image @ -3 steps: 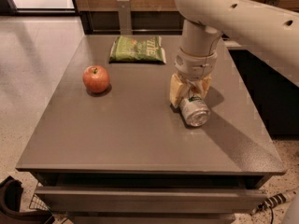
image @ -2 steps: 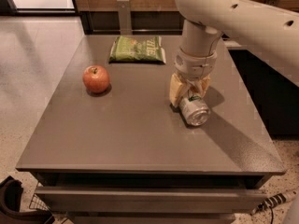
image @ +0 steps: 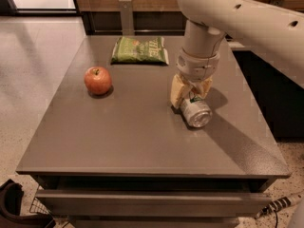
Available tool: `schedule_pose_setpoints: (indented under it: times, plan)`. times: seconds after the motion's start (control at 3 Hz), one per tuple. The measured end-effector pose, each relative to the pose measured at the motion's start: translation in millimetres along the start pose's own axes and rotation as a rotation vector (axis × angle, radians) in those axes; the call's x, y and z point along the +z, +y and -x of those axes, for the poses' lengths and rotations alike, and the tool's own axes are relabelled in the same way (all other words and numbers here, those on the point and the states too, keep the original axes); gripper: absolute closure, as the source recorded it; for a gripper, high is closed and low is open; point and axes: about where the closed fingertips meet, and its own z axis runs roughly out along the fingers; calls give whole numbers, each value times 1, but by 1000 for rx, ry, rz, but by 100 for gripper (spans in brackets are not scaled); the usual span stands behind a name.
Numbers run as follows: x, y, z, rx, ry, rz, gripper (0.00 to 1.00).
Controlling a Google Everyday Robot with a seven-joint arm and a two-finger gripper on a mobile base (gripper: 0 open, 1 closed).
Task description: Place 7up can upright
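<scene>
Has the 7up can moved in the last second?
No. The 7up can stays on its side in the gripper, same spot right of the apple on the table.

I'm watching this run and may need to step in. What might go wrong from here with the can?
1. The 7up can lies on its side on the table, so it may roll toward the near right edge if nudged or let go.
2. The gripper sits over the can's far end only; tipped upright from there, the can may pivot, slip or topple.
</scene>
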Motion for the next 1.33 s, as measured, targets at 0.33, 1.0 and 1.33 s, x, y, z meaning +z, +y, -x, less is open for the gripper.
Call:
schedule_pose_setpoints:
  times: [0.33,1.0,1.33]
  plan:
    - [-17,1,1,-60,-71,-11,100]
    - [-98,-13,-9,-335,-486,9,100]
    - [-112,-22,2,-400,-612,122,100]
